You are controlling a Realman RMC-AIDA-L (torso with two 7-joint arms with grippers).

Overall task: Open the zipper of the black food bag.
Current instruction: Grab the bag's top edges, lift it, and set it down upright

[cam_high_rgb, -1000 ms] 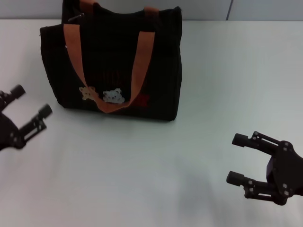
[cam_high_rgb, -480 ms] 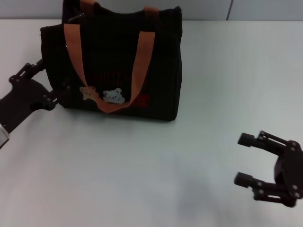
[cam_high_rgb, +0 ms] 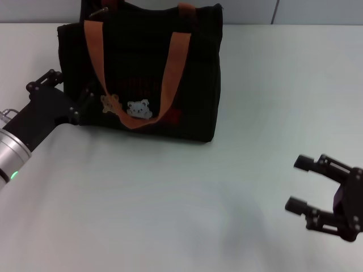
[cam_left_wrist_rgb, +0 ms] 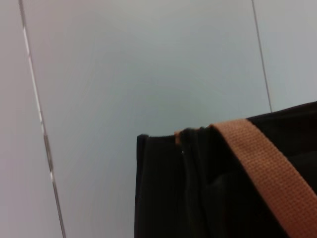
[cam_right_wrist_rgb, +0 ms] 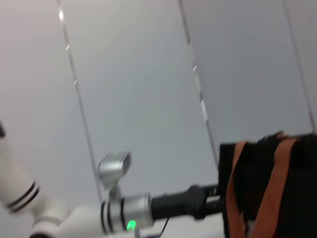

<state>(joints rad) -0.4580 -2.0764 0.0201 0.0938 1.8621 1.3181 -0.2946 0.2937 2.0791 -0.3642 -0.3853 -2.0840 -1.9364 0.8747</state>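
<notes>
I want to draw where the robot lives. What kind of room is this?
Probably a lab or test room. A plain white table holds only the black food bag, pale panelled walls stand behind, and the left gripper is against the bag.

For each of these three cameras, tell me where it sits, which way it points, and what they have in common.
Head view: from the robot's head, down at the table; shows the black food bag, the left pincer at the bag's side, and the right pincer open, apart.
Left wrist view: close on the bag's top corner and orange strap; no own parts.
Right wrist view: across to the left arm and bag.
All three share the bag.
</notes>
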